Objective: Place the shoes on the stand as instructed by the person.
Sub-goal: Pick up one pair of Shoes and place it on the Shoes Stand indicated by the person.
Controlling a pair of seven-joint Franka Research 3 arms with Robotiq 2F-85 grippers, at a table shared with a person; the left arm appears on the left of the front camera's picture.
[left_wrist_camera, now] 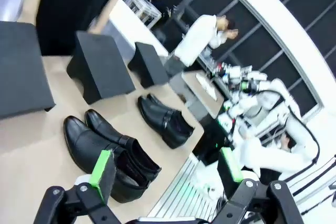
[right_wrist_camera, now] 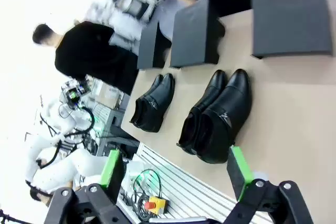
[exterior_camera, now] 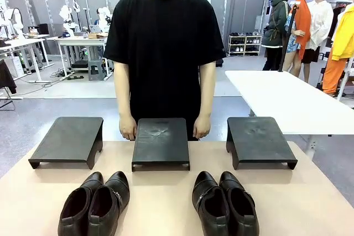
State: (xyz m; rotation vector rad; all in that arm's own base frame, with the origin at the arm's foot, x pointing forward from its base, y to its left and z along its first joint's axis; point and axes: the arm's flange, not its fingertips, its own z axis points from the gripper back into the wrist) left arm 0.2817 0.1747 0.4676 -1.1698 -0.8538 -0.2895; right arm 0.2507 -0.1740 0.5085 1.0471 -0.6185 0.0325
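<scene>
One pair of glossy black leather dress shoes (exterior_camera: pixel 95 205) sits left on the beige tabletop (exterior_camera: pixel 160 203), another pair (exterior_camera: pixel 225 204) right, before three low black stands (exterior_camera: pixel 160 141). The left hand (left_wrist_camera: pixel 167 177) and right hand (right_wrist_camera: pixel 176 177) are spread, empty.

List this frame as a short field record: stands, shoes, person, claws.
stands: left stand, middle stand, right stand; black, nothing on them
shoes: left pair, right pair; on the table, nearer than the stands
person: standing behind middle stand, arms down
left claw: open, holding nothing
right claw: open, holding nothing
</scene>
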